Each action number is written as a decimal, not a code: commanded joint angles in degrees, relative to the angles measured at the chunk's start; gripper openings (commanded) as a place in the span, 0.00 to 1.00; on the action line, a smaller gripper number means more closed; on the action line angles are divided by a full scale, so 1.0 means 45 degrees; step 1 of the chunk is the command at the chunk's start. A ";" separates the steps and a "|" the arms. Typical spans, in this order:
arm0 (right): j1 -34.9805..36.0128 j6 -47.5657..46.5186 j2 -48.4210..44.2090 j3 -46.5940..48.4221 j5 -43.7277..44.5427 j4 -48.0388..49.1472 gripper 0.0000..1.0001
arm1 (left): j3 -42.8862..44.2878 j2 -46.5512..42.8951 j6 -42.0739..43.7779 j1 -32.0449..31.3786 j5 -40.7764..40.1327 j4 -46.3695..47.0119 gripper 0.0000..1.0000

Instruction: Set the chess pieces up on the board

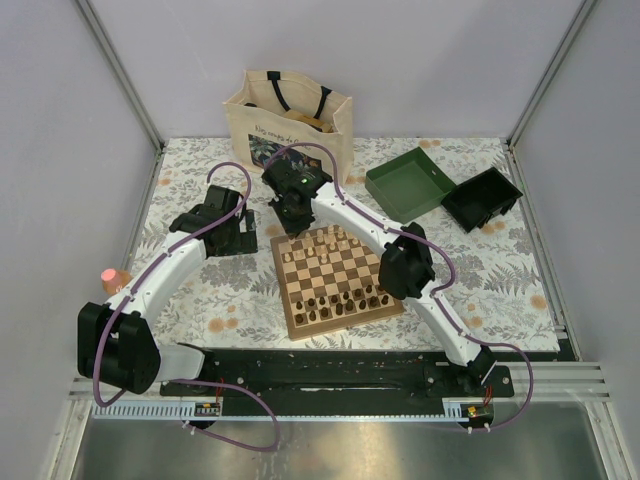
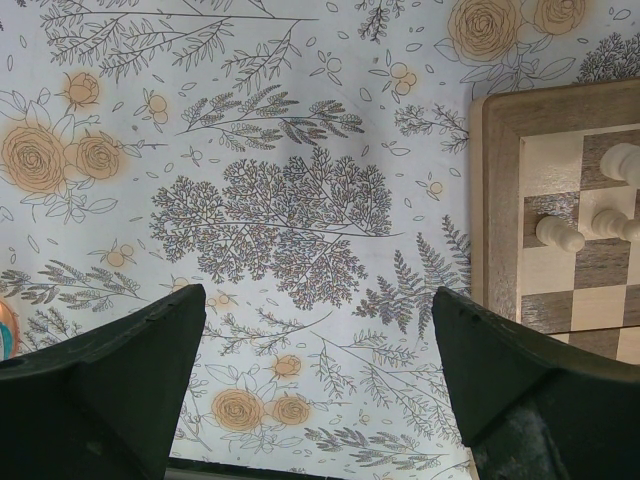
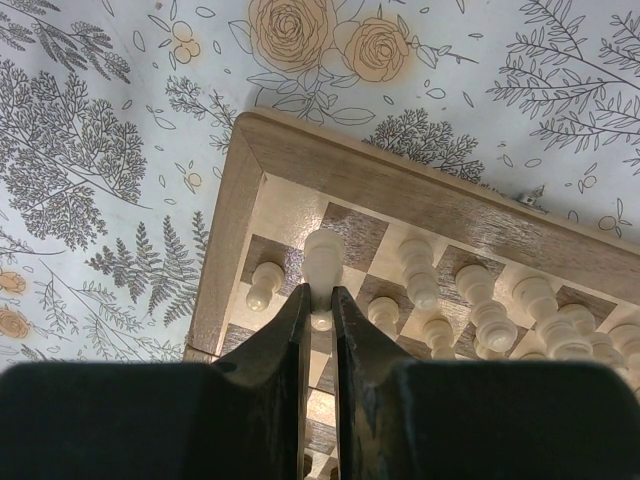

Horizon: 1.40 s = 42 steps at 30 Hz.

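Board [image 1: 293, 328] at centre of top view; pale pieces [image 1: 330, 243] fill its upper rows and dark pieces [image 1: 345, 297] its lower rows, so set-up looks nearly complete. Right gripper [image 3: 320, 298] is almost closed, pinching one pale piece [image 3: 322, 250] near the board's upper-left corner, probably among the last placements. Left gripper [image 2: 318, 330] is wide open and empty over the tablecloth [image 2: 280, 210], left of the board.
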 commanded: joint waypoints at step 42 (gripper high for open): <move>0.0085 -0.0245 0.0258 0.0467 0.0223 -0.0204 0.36 | 0.0148 0.0061 0.0096 0.0018 0.0138 0.0172 0.99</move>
